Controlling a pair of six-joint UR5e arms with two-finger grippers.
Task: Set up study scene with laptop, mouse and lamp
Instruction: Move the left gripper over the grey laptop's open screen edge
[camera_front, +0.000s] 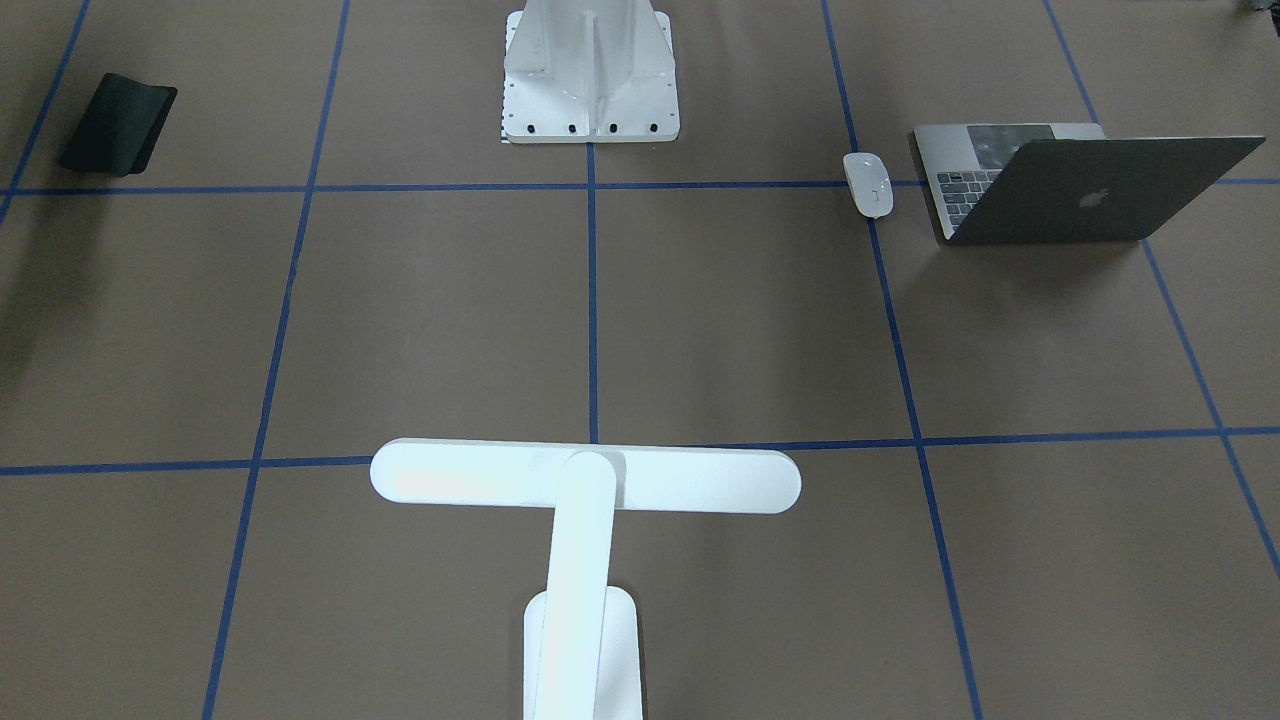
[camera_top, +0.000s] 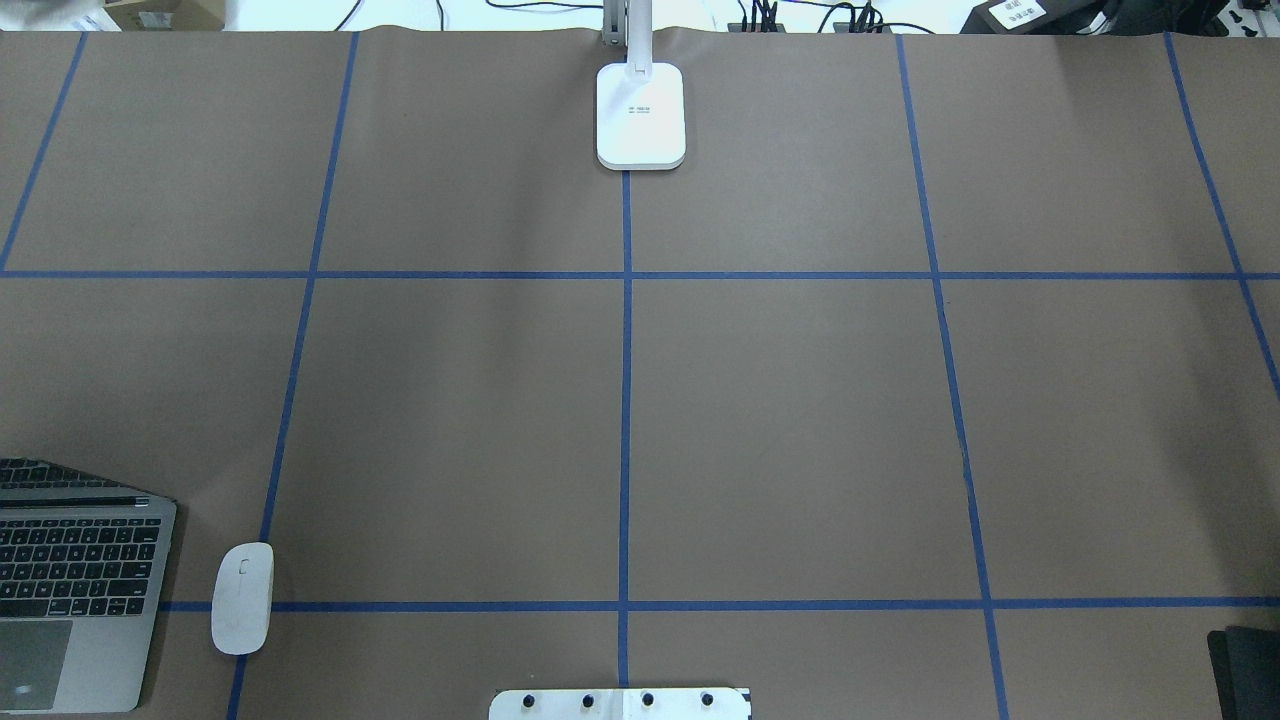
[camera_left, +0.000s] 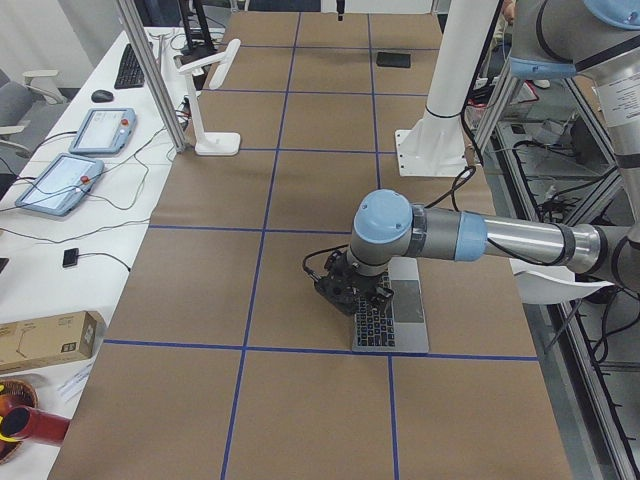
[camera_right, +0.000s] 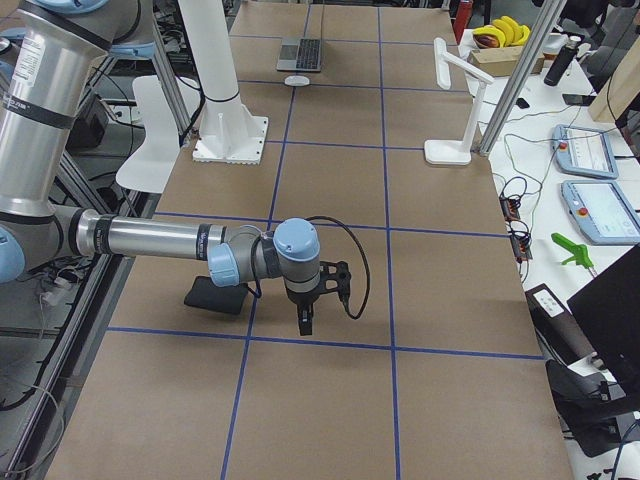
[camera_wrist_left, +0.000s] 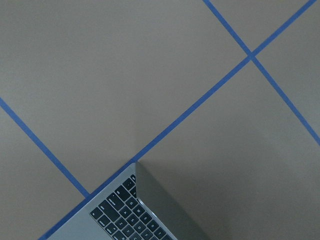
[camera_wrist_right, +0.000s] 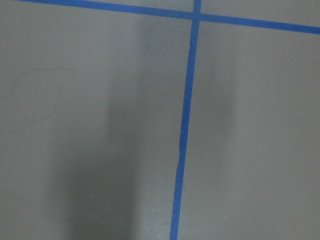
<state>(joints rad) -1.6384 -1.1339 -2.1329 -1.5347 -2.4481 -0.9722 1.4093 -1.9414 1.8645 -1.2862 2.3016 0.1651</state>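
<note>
The dark-grey laptop (camera_front: 1080, 185) stands open at the table's near-left corner, seen in the overhead view (camera_top: 75, 590). The white mouse (camera_front: 868, 183) lies just beside it (camera_top: 242, 598). The white T-shaped lamp (camera_front: 585, 480) stands upright at the far middle edge, its base (camera_top: 641, 115) on the centre line. My left gripper (camera_left: 352, 290) hovers over the laptop's (camera_left: 392, 318) outer edge; a laptop corner (camera_wrist_left: 135, 210) shows in the left wrist view. My right gripper (camera_right: 305, 318) hangs above bare table. Both show only in side views, so I cannot tell if they are open or shut.
A thin black pad (camera_front: 118, 125) lies at the near-right corner (camera_right: 218, 295), beside my right arm. The white bolted pedestal (camera_front: 590, 75) stands at the middle of the robot's edge. Blue tape lines (camera_top: 625, 400) grid the brown table. Tablets and cables lie beyond the far edge.
</note>
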